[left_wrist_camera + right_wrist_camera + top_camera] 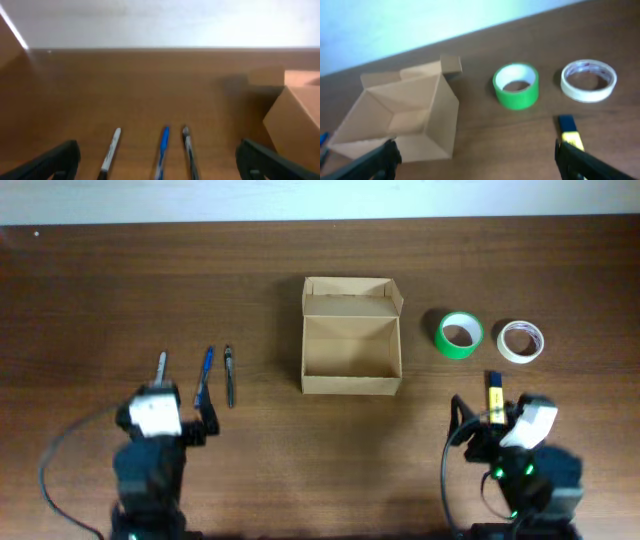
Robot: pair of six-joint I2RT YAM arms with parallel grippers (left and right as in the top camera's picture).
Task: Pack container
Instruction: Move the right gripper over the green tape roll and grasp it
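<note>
Left claw [159, 161] spread wide, nothing held, well above the bench [90, 290]. Ahead of it three pens lie side by side, tips away: white marker [161, 367], blue pen [206, 370], dark pen [229, 376]. All three sit left of the container [351, 352], apart from it. Right claw [477, 160] spread wide too, nothing held, at the near right of the bench. The container is mid-bench, upright, lid flap open and folded back on the far side, bare cardboard floor showing. Green tape roll [459, 335] lies flat near its right side. Whitish tape roll [521, 340] is further right, not touching the green one. Small blue-and-yellow item [493, 392] lies nearer than the rolls, close to the right claw; kind unclear.
</note>
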